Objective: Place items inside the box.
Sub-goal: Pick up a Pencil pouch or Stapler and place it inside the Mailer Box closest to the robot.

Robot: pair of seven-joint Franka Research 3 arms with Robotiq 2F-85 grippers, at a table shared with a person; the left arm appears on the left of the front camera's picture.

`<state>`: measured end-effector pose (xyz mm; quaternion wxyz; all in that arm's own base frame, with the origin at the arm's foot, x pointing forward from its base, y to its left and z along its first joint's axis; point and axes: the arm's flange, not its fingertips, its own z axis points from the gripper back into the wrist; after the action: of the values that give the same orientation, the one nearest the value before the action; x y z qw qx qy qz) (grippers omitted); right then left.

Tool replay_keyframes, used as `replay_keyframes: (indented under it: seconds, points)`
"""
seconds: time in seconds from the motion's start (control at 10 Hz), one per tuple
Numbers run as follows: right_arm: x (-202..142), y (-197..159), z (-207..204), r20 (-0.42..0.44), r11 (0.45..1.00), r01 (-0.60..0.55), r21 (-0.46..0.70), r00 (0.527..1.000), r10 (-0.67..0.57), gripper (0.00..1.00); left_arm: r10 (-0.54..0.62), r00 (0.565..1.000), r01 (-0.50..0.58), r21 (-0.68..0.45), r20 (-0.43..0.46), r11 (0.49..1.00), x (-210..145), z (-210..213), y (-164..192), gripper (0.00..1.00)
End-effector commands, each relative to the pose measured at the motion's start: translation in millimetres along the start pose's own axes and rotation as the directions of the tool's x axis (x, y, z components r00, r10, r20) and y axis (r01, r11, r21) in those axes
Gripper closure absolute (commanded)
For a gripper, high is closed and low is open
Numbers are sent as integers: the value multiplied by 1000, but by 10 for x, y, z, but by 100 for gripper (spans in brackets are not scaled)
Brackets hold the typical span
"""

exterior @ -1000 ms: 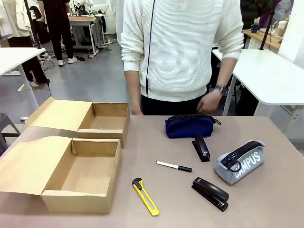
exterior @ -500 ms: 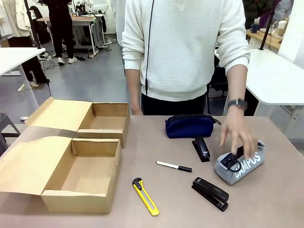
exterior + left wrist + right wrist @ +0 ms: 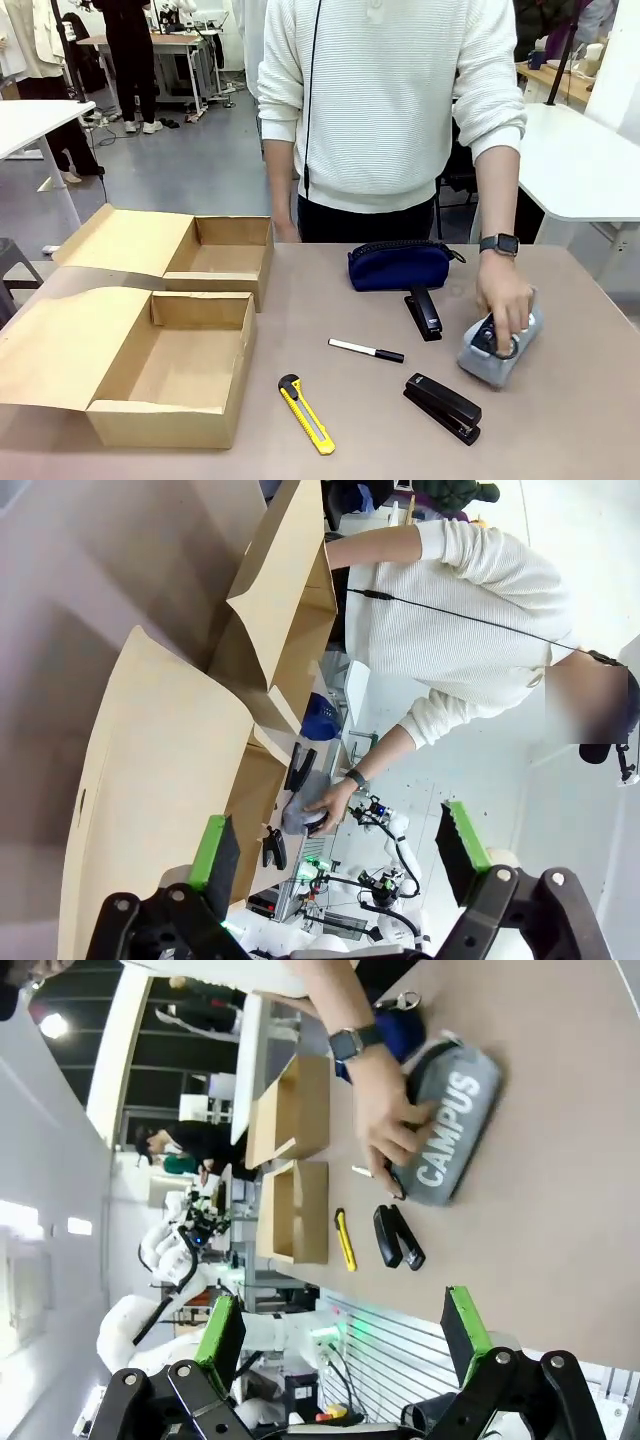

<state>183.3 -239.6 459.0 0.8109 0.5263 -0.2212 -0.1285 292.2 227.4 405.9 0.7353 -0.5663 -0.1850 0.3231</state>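
my left gripper [image 3: 332,818] hangs with its two fingers spread wide and nothing between them. my right gripper [image 3: 340,1295] is spread just as wide and holds nothing.

i place everything from the navy zip pouch [image 3: 400,266], which lies on the table [image 3: 590,420] at its far side, close to the person. one black stapler [image 3: 424,313] lies just beside the pouch on my side, pointing toward me. the white marker [image 3: 366,350] lies nearer to me than the pouch and a little to its left. the yellow utility knife [image 3: 306,414] is further left and closer to me. the second stapler [image 3: 442,407] sits well toward me from the pouch, slightly right of it. right of the pouch and a bit nearer to me, the person's hand [image 3: 503,300] grips the grey pouch [image 3: 497,352]. two open cardboard boxes stand left of the pouch: the far box [image 3: 225,262] is level with it, and the near box [image 3: 165,425] is closer to me.
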Motion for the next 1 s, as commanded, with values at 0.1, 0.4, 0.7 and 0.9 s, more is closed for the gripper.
replay_keyframes:
  seconds: [0.1,0.4,0.7,0.9]
  points:
    - [5,-20,-196,-74,998,-61,-30,996,59,0,-21,1000,21,-1,-12,1000,-7,23,7,0]
    - [29,184,-492,-139,995,-94,-43,986,88,0,-21,1000,21,-1,-12,1000,-7,23,7,0]
    - [-192,645,-1461,-406,956,-257,-144,896,179,0,-21,1000,21,-1,-12,1000,-7,23,7,0]
    - [-482,871,-2178,-580,899,-377,-224,792,188,0,-21,1000,21,-1,-12,1000,-7,23,7,0]
